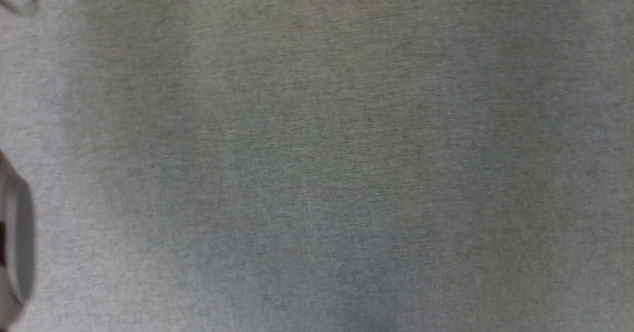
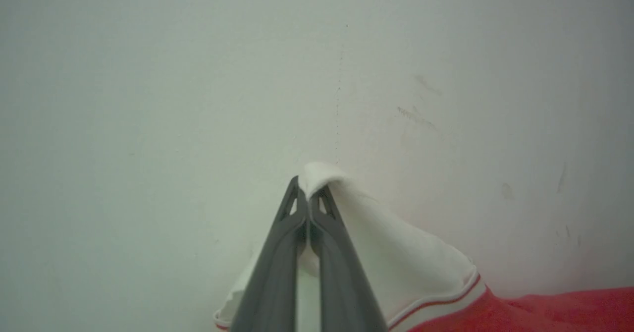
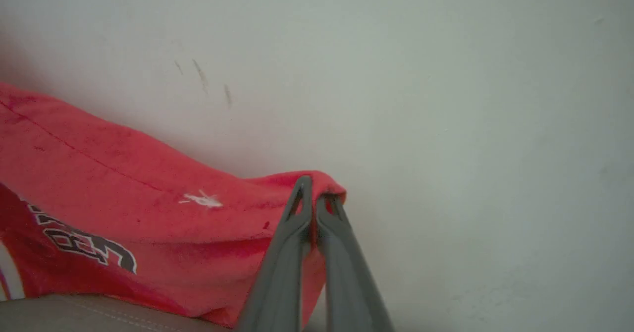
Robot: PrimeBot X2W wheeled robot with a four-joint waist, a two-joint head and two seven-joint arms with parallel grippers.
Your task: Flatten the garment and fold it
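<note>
The garment [image 3: 124, 173] is a red shirt with white sleeves and black white-outlined lettering. In the left wrist view my left gripper [image 2: 308, 193] is shut on the tip of a white sleeve [image 2: 396, 252] with red-and-white trim, the red body [image 2: 545, 312] trailing off at the lower right. In the right wrist view my right gripper [image 3: 313, 193] is shut on a red corner of the garment, whose cloth hangs away to the left. Both pinched corners are lifted in front of a pale scuffed surface [image 3: 446, 99].
The head view is blurred and shows grey speckled surface [image 1: 317, 153], with a pale rounded robot part [image 1: 17, 243] at the left edge. A grey stitched edge [image 3: 74, 312] lies at the bottom left of the right wrist view.
</note>
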